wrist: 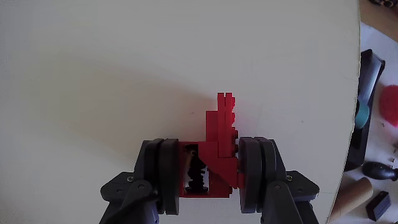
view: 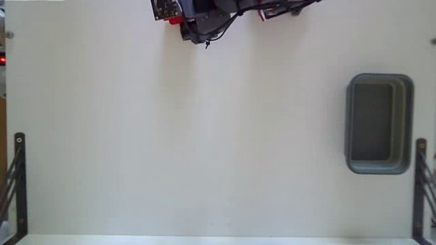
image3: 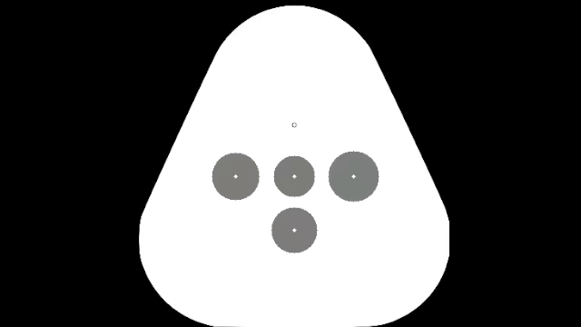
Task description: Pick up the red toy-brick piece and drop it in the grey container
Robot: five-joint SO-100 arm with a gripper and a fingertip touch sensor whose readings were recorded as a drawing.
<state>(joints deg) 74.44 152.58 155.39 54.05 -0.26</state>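
A: A plain white table is seen in both views, with the grey container standing empty near the right edge of the fixed view.

B: And the red toy-brick piece?

A: It is clamped between the pads of the gripper, at the top edge of the fixed view.

B: So the grasp is judged done; the carry and the drop are left.
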